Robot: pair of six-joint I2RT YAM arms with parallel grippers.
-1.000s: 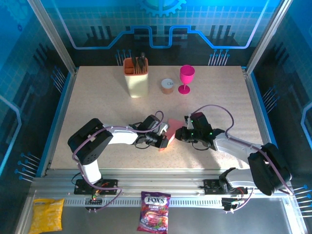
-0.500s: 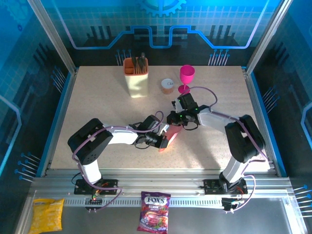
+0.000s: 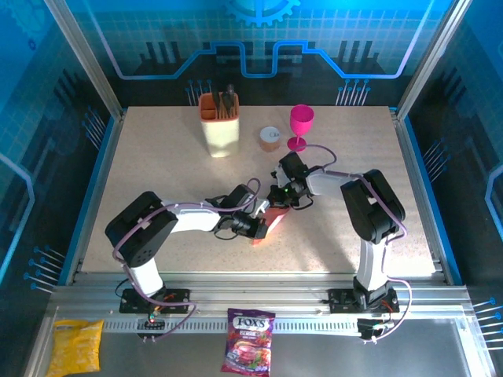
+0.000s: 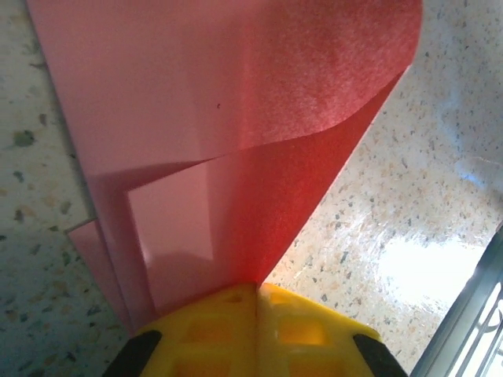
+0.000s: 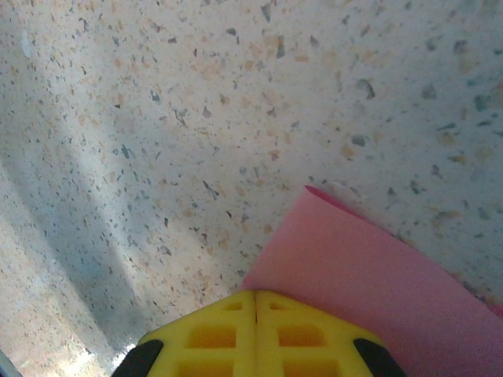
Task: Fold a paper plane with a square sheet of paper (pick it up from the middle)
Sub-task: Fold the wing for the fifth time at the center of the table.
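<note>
The square sheet of paper (image 3: 273, 218), salmon-pink, stands partly folded near the table's middle. In the left wrist view the paper (image 4: 236, 118) rises from the yellow fingertips in several layers, with one flap curling over at the top. My left gripper (image 3: 258, 229) (image 4: 255, 289) is shut on its lower edge. My right gripper (image 3: 277, 196) (image 5: 255, 298) is shut at the sheet's far end. Its yellow tips sit over a corner of the paper (image 5: 369, 275) that lies low to the table. Whether that corner is pinched is unclear.
A cream holder with tools (image 3: 220, 126), a small round tin (image 3: 270, 138) and a magenta goblet (image 3: 301, 126) stand along the back. A candy bag (image 3: 248, 349) and a yellow packet (image 3: 75, 345) lie on the front rail. Metal frame edges border the table.
The right gripper swung from the paper's right side up and left to its far end, closing on the way. The left gripper kept its hold and shifted slightly.
</note>
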